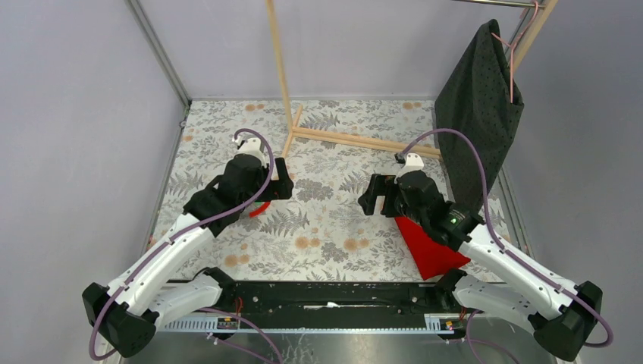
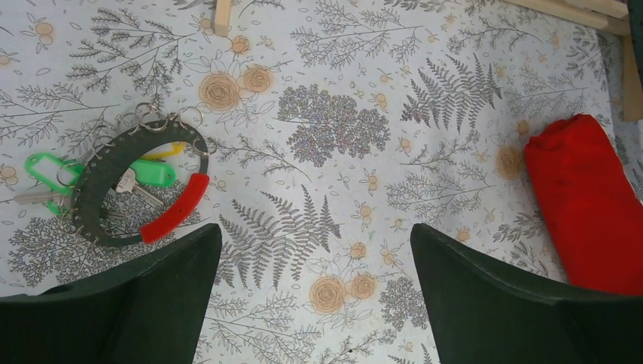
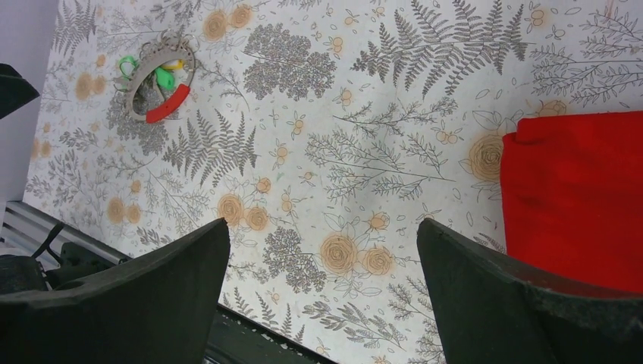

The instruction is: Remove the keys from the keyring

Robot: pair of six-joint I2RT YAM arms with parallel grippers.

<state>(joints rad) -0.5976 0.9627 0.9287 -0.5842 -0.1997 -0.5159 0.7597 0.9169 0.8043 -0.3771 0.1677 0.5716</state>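
Note:
The keyring [image 2: 97,171] lies flat on the flowered table, left of my left gripper's fingers. It is a large ring, dark grey in the left wrist view, with a red stretch [image 2: 176,209]. Green-tagged keys [image 2: 152,173], a yellow piece [image 2: 164,153] and a silver key [image 2: 30,199] hang on it by small split rings. It also shows small in the right wrist view [image 3: 168,103] and partly under the left arm in the top view [image 1: 260,208]. My left gripper [image 2: 315,236] is open and empty above the table. My right gripper [image 3: 322,231] is open and empty, far from the ring.
A red cloth [image 1: 428,246] lies under the right arm and also shows in the left wrist view [image 2: 584,205]. A wooden rack frame [image 1: 356,140] stands at the back. A dark garment [image 1: 478,114] hangs at the back right. The black base rail [image 1: 326,299] runs along the near edge.

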